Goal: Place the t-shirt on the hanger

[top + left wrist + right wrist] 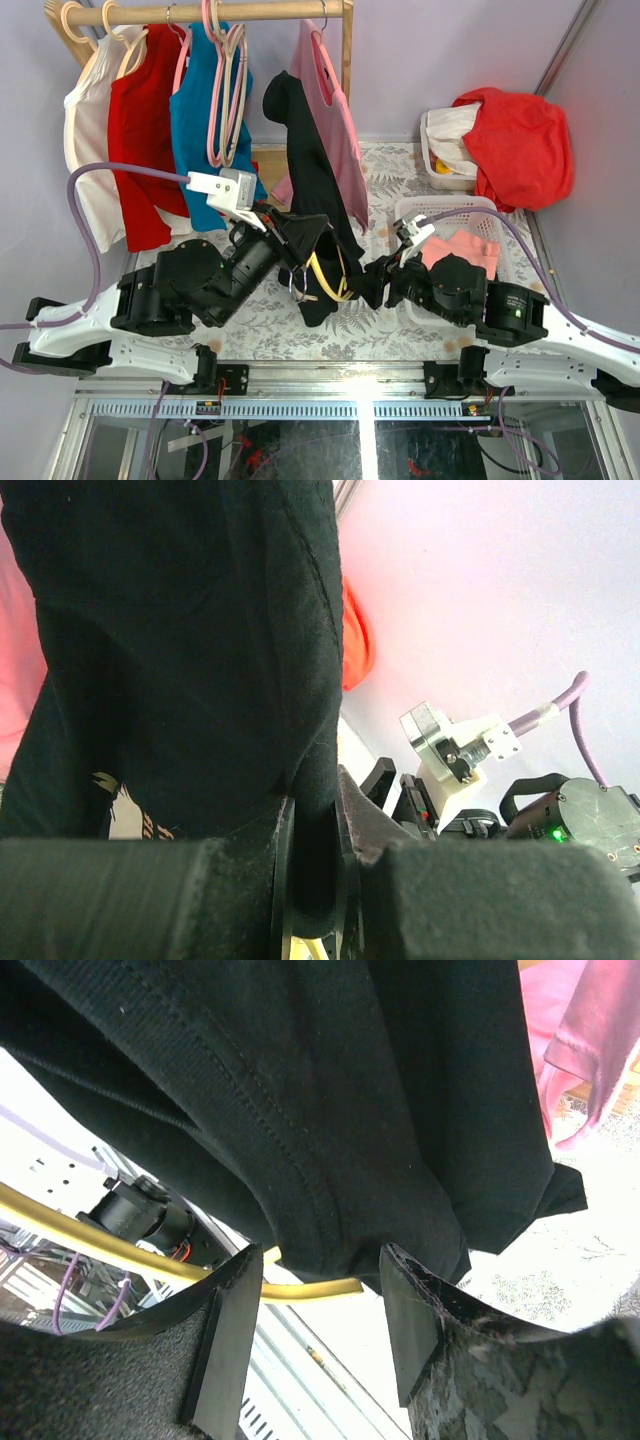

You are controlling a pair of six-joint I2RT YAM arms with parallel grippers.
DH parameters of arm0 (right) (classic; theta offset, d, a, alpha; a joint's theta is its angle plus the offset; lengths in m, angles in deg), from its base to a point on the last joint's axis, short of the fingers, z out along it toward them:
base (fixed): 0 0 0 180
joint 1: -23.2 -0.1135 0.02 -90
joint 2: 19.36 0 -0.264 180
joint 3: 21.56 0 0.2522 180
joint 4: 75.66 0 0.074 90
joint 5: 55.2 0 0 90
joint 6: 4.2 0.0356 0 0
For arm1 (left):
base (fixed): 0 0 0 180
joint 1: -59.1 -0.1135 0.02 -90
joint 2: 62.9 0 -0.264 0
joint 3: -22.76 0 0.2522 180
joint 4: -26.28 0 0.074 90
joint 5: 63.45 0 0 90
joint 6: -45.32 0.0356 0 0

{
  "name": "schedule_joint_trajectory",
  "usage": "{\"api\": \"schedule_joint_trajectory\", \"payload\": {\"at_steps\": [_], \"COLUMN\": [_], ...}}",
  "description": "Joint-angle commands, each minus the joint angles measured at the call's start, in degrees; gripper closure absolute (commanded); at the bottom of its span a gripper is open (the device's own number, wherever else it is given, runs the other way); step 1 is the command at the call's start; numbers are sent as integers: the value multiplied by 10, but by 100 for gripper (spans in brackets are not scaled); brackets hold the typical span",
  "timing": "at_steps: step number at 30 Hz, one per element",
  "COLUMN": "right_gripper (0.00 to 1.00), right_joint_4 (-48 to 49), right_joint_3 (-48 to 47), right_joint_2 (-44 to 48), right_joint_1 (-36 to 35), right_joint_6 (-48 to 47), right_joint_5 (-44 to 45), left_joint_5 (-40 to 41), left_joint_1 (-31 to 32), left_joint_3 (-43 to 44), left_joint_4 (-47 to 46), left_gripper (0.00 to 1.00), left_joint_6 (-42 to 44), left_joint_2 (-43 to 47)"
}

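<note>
Floral surface below clothes rail: black t-shirt hangs mid-air, left end effector clenched on its cloth, right end effector released, jaws apart around hem and yellow hanger; hanger apparently only partly inside, shoulders unseated.

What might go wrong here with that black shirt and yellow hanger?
The right tool stands open around the hanger and hem, so the hanger may drop. Only the left tool pinches the t-shirt; if the cloth slips, it may fall. The pink shirt hangs close and might snag.
</note>
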Motion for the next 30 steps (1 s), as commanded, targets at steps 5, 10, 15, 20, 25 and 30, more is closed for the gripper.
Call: {"api": "schedule_joint_trajectory", "payload": {"at_steps": [5, 10, 15, 20, 25, 30], "right_gripper": [43, 49, 47, 53, 56, 56], "right_joint_4": [44, 31, 40, 36, 34, 33], "right_joint_3": [-24, -22, -7, -6, -8, -14], "right_joint_2": [-32, -37, -13, -6, -22, -42], "right_joint_1": [2, 2, 2, 2, 2, 2], "right_joint_6": [21, 36, 40, 39, 37, 35], "right_joint_5": [46, 82, 95, 124, 123, 121], "left_joint_5": [21, 20, 21, 18, 11, 9], "left_joint_1": [1, 2, 2, 2, 1, 1], "left_joint_3": [-9, -16, -26, -35, -29, -21], "left_joint_4": [-65, -68, -63, -65, -68, -75], "left_gripper": [100, 100, 100, 100, 100, 100], "left_joint_6": [-2, -4, -11, -17, -15, -9], "left_joint_2": [15, 21, 28, 33, 32, 27]}}
